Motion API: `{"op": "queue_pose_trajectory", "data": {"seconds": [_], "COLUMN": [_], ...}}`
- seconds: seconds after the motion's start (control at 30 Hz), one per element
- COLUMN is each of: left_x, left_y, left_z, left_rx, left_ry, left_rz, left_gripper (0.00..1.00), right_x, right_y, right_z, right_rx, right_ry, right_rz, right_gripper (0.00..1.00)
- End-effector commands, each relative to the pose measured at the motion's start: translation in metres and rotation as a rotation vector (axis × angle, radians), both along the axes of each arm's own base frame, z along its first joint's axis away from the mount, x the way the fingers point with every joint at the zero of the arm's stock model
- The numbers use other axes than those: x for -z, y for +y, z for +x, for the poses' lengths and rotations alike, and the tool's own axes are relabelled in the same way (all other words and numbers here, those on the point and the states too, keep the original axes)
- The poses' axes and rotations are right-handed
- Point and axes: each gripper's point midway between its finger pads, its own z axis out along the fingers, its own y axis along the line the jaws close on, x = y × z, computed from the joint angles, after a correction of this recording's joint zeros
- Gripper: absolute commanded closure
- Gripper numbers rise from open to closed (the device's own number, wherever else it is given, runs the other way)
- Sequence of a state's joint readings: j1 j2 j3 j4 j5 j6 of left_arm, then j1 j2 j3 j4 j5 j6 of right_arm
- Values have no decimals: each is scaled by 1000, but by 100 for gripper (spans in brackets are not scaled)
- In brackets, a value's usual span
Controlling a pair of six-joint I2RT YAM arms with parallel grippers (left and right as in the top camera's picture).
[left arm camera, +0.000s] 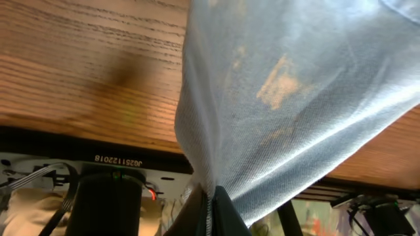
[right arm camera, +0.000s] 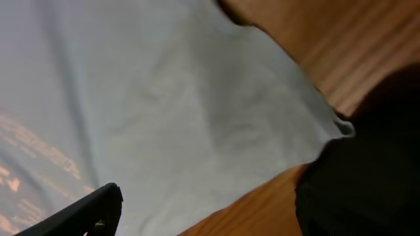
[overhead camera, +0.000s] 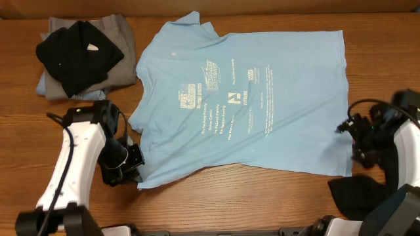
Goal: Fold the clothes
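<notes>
Sky-blue T-shirt (overhead camera: 262, 98) lies spread print-up across the middle of the wooden counter (overhead camera: 249, 206), with a gripper at each side.
From overhead the left gripper (overhead camera: 131, 164) sits at the shirt corner nearest the counter's near-left corner, its grip hidden. Its wrist view shows dark fingers (left arm camera: 220, 210) pinching a raised tuck of blue cloth. The right gripper (overhead camera: 346, 126) meets the shirt's side facing the right edge. Its wrist view shows one dark finger (right arm camera: 85, 210) and a blurred dark mass, so spread or pressed together cannot be told. Only the overhead view shows the black-and-grey pile (overhead camera: 82, 56) at the far-left corner.
</notes>
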State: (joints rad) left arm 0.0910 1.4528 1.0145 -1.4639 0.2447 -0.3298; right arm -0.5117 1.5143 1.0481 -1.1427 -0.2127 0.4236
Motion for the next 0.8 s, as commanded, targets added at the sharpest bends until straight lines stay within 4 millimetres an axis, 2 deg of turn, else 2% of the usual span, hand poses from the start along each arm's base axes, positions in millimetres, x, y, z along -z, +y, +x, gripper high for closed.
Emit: {"op": "queue_pose_trajectory", "data": {"seconds": [0.0, 0.1, 0.3, 0.43, 0.5, 0.6, 0.67, 0.7, 0.77], "left_x": [-14, -17, -17, -17, -17, -16, -16, -16, -16], "left_y": [-4, -3, -5, -8, -9, -10, -9, -9, -9], "left_z": [2, 2, 5, 5, 8, 11, 12, 12, 11], "left_rx": [17, 19, 36, 56, 63, 64, 64, 64, 65], "left_ry": [-80, -111, -129, -135, -147, -161, -164, -163, -160], "left_rz": [-9, -3, -1, -1, 0, 0, 0, 1, 0], "left_gripper": [95, 96, 96, 96, 96, 96, 96, 96, 96], "right_x": [19, 31, 47, 62, 72, 80, 80, 80, 80], "right_y": [-6, -9, -1, 10, 15, 13, 11, 11, 10], "right_z": [-22, -34, -32, -42, -48, -47, -44, -44, -42], "right_rx": [94, 134, 117, 121, 132, 138, 142, 150, 154], "right_ry": [54, 70, 37, 61, 72, 52, 39, 39, 35], "right_rz": [32, 47, 66, 79, 85, 71, 62, 61, 60], "right_gripper": [16, 25, 35, 36, 31, 32, 42, 49, 76]}}
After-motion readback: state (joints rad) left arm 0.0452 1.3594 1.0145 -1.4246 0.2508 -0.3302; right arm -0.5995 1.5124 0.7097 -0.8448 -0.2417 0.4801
